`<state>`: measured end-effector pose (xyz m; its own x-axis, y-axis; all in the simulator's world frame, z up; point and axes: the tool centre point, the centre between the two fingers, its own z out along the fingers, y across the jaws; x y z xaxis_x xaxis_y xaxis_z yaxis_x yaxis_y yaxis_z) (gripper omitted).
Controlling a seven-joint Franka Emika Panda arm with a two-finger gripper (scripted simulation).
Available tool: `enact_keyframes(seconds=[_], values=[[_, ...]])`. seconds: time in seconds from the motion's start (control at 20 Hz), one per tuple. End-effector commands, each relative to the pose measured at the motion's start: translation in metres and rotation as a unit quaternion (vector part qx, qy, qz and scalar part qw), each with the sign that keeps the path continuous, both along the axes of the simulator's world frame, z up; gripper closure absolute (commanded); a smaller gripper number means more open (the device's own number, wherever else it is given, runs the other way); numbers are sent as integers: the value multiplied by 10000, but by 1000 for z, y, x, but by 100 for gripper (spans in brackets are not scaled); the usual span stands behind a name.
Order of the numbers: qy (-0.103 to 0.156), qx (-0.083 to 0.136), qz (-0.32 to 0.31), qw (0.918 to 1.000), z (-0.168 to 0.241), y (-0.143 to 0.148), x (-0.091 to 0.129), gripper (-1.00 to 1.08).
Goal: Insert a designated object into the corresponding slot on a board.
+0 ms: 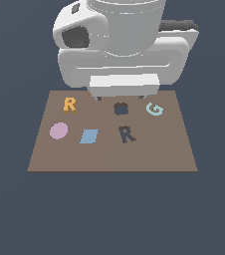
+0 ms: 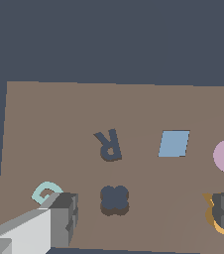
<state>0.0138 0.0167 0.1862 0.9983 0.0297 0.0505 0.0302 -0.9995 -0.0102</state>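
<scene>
The orange R [image 1: 69, 104] lies flat on the board [image 1: 109, 159], near the board's far corner on the exterior view's left. The R slot [image 1: 127, 134] is nearer the middle, well apart from it. The claw [image 2: 143, 218] is released: in the wrist view its two fingers [image 2: 64, 218] stand wide apart, holding nothing, and one finger seems to overlap the orange piece, though the edge of the view cuts it. The R looks thin, stiff and light, probably a little slippery. I would pinch it across its straight stem, where the sides are parallel.
</scene>
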Motion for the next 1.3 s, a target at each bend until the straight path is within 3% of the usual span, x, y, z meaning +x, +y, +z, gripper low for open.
enact_keyframes(seconds=[0.0,0.5,1.25], values=[[0,0,0,10000,0,0,0,-92],[45,-11,25,10000,-24,-28,-17,-92],[221,-55,130,9997,-119,-142,-79,-92]])
